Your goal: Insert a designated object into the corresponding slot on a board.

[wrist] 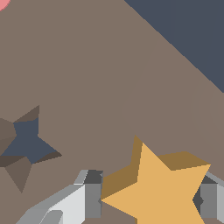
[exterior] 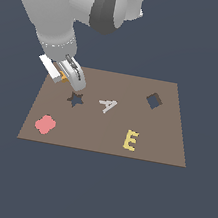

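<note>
gripper (wrist: 148,201) clamped on orange star (wrist: 155,190), fingers on both sides | star sits at board (exterior: 101,135) far edge, just beside star slot (exterior: 75,99), not over it | step: carry to slot, match point rotation, lower flat

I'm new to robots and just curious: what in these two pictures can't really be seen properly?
- Exterior view: the orange star is mostly hidden behind the gripper; only a sliver shows.
- Wrist view: the star's lower points are cut off by the picture's edge.
- Wrist view: the star slot is clipped at the edge, and the pink blob shows only a corner.
</note>
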Available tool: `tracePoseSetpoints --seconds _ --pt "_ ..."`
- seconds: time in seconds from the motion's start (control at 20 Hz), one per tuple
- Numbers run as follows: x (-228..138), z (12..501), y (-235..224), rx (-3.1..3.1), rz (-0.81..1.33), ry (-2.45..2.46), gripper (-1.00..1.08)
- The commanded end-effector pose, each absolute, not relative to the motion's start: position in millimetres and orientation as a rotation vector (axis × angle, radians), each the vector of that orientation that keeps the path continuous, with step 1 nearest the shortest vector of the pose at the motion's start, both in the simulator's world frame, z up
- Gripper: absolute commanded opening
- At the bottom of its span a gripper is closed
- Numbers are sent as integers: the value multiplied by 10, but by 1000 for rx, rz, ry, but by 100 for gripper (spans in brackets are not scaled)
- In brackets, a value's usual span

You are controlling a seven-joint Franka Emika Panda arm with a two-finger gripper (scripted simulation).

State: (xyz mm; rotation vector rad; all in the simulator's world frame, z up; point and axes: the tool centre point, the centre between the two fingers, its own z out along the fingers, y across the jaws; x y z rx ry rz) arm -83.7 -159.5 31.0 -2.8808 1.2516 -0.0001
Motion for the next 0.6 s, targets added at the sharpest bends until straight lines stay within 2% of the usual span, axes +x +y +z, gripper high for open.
tracePoseSetpoints --seconds 0.0,0.55 --pt "-816 313 -1605 -2903 -1 1199 -100" --pt "-647 332 -1630 -3047 -2 764 -100"
